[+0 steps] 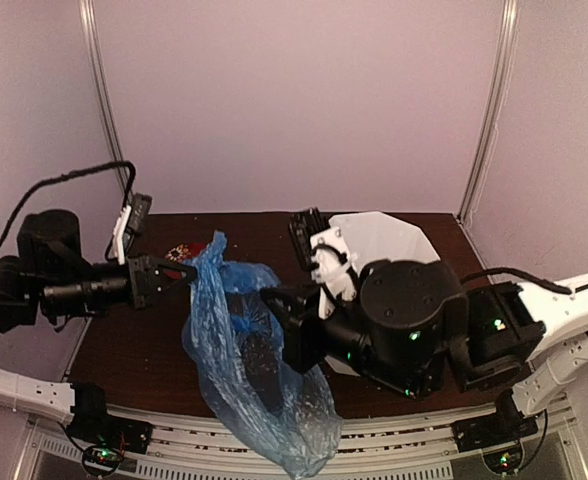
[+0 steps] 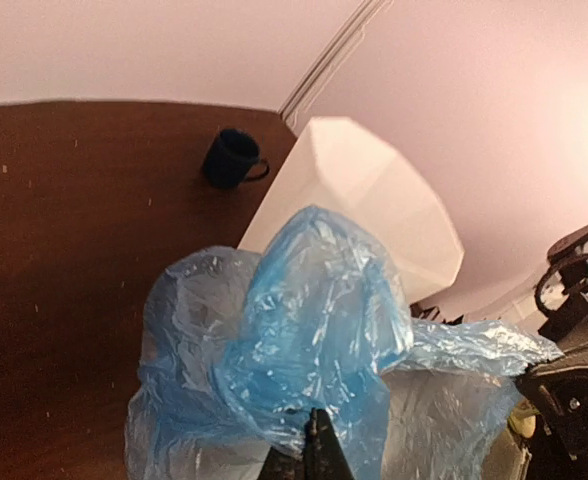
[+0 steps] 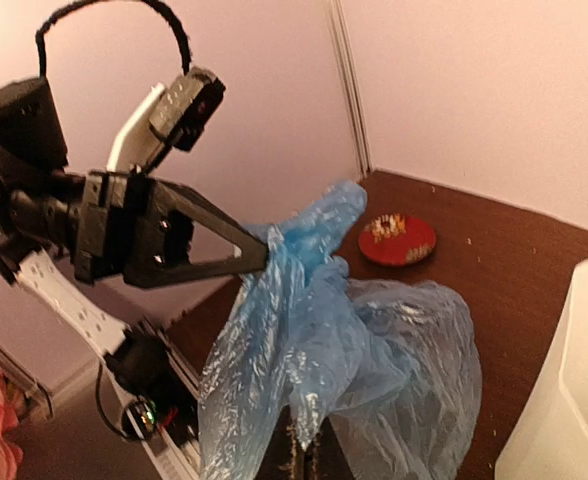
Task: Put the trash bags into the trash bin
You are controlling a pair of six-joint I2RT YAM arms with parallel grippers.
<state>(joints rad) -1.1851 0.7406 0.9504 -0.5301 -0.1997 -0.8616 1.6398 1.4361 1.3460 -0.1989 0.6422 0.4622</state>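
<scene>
Trash bags (image 1: 224, 350) hang outside the trash bin (image 1: 389, 235), pinched by left jaws and right jaws alike.

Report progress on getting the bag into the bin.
Done: the blue bag is picked up. In hand: left jaws and right jaws are both shut on its upper film, holding it stretched between them. Left: it hangs wholly outside the white bin, so it must go in.

trash bin (image 1: 386, 235): lower part hidden behind right arm (image 1: 414, 320) | red dish (image 3: 397, 239): contents too small to tell
</scene>
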